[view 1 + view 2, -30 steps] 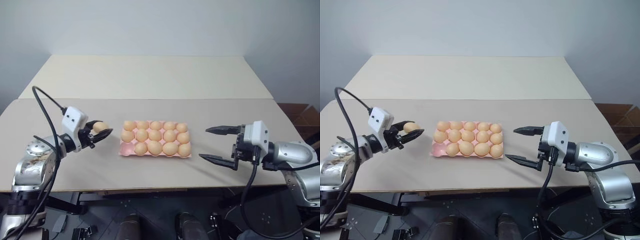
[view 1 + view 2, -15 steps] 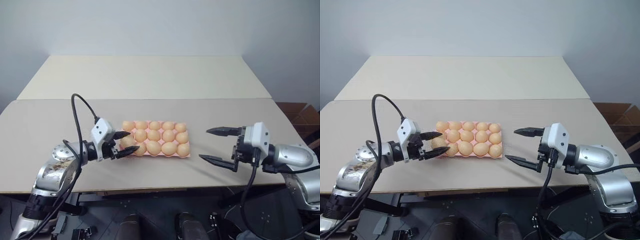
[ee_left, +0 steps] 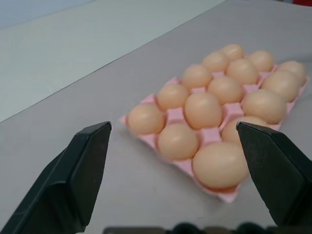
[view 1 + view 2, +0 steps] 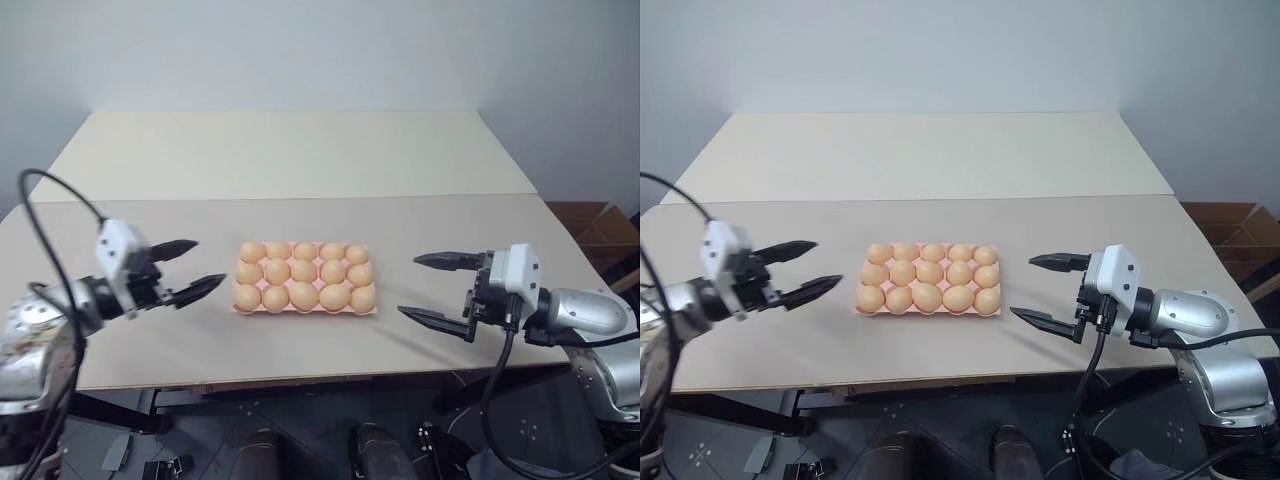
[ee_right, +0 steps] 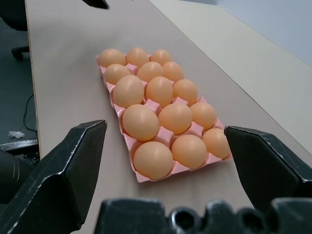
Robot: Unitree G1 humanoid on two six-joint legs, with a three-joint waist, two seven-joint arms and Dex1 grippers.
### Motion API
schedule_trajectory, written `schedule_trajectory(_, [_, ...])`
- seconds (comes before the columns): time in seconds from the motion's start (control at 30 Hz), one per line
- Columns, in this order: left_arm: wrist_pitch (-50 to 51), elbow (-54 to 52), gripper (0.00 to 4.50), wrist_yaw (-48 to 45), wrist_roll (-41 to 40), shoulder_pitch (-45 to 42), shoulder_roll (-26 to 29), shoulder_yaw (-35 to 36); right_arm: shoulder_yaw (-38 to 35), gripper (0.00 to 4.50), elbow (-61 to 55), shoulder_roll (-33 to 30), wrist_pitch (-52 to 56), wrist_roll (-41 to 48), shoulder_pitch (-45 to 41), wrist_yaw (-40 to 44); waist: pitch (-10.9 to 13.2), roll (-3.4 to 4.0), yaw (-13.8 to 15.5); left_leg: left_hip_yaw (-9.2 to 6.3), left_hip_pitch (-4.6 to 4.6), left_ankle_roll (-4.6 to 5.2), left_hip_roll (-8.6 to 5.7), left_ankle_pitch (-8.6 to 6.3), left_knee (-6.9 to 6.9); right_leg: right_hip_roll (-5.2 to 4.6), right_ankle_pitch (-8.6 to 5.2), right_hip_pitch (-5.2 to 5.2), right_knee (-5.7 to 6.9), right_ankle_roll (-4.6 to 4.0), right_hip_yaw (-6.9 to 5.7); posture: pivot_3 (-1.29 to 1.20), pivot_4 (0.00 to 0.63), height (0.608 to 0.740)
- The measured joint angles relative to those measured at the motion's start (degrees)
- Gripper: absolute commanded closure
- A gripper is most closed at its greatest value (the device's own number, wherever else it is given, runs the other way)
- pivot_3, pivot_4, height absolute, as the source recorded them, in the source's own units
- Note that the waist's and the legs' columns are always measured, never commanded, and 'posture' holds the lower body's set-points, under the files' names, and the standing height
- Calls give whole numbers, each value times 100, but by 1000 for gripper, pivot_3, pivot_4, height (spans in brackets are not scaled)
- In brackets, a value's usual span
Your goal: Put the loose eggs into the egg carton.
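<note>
The pink egg carton (image 4: 300, 312) lies mid-table, and every cup that shows holds a pale orange egg (image 4: 303, 271). Loose eggs are out of view; all the eggs I see sit in cups. My left gripper (image 4: 208, 263) hovers just left of the carton, open and empty, pointing at it. The left wrist view has the carton (image 3: 229, 195) and its eggs (image 3: 202, 109) between the spread black fingers (image 3: 87, 165). My right gripper (image 4: 408, 286) hangs open and empty a short way right of the carton. The right wrist view looks along the carton (image 5: 141, 178).
The beige table (image 4: 300, 160) runs far behind the carton, with a seam (image 4: 300, 198) across it where two tops meet. A cardboard box (image 4: 590, 225) stands on the floor beyond the right edge. A black cable (image 4: 45, 190) loops over my left arm.
My left gripper carried an egg to the carton's near-left corner cup, opened and left it there, then drew back to the left, empty. The right gripper stayed still and open.
</note>
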Motion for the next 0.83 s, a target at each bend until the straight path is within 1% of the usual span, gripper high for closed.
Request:
schedule_trajectory(0.07, [-9, 4, 19, -233, -38, 513, 165, 423, -12, 0, 30, -5, -1, 1, -16, 35, 0, 0, -8, 2, 2, 0, 1, 0, 0, -2, -3, 0, 0, 1, 0, 0, 150, 740])
schedule_trajectory(0.17, [10, -12, 19, -426, -149, 1138, 202, 974, -99, 0, 118, -10, -1, 3, 25, 132, 0, 0, -7, 3, 2, 0, 4, 0, 0, -2, -6, -1, 0, 1, 0, 0, 150, 740])
schedule_trajectory(0.23, [61, -182, 19, -458, -282, 1541, 194, 1327, -119, 0, 143, -15, -1, 12, 31, 184, 0, -1, 0, 3, 1, -1, 7, -1, 0, -2, -19, -2, -1, 8, -2, 0, 150, 740])
schedule_trajectory(0.27, [146, -360, 19, -462, -421, 1777, 155, 1556, -129, 0, 174, -21, -1, 25, 41, 236, 0, -1, 9, 3, 2, -1, 7, -1, 0, -5, -36, -2, 0, -20, -2, 0, 150, 740])
schedule_trajectory(0.37, [244, -775, 19, -425, -690, 2115, -6, 1849, -130, 0, 231, -31, -1, 43, 30, 324, 0, 0, 37, 4, 5, -1, 8, -1, 0, -9, -39, 1, 2, -26, 1, 0, 150, 740])
schedule_trajectory(0.53, [321, -1265, 19, -196, -966, 2352, -214, 1995, -129, 0, 431, -36, -1, 45, -40, 387, 0, 0, 59, 6, 8, -2, 6, 0, 0, -3, -41, 1, 3, -26, 1, 0, 150, 740])
schedule_trajectory(0.83, [429, -1658, 19, 167, -1175, 2561, -247, 2006, -61, 0, 574, -7, -6, 25, -228, 436, 0, -1, 51, 6, 8, -1, 6, 0, 0, 0, -43, 0, 6, -31, 3, 0, 150, 740])
